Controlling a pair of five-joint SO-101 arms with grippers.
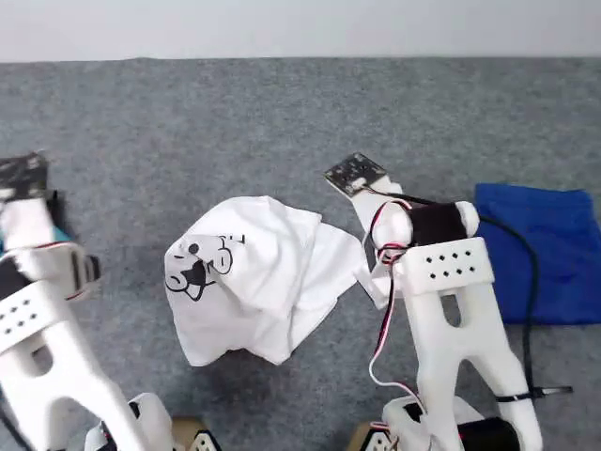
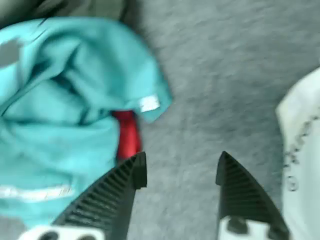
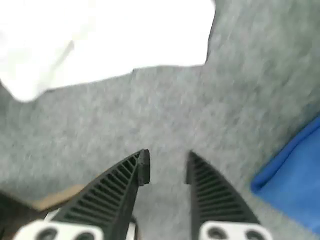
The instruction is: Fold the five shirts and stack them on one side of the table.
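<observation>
Plainly, the crumpled white cotton shirt with a black cartoon print [image 1: 254, 282] lies heaped mid-table on the grey felt-like table cover [image 1: 188, 122], between the arms. It looks light, limp and apt to bunch, so a pinch at a hem corner seems best. The right gripper [image 3: 167, 167] hangs just beside it, jaws slightly parted, empty; the left gripper [image 2: 180, 167] gapes wider, empty, beside a rumpled teal shirt [image 2: 65, 100]. A folded blue shirt [image 1: 545, 254] rests nearby.
</observation>
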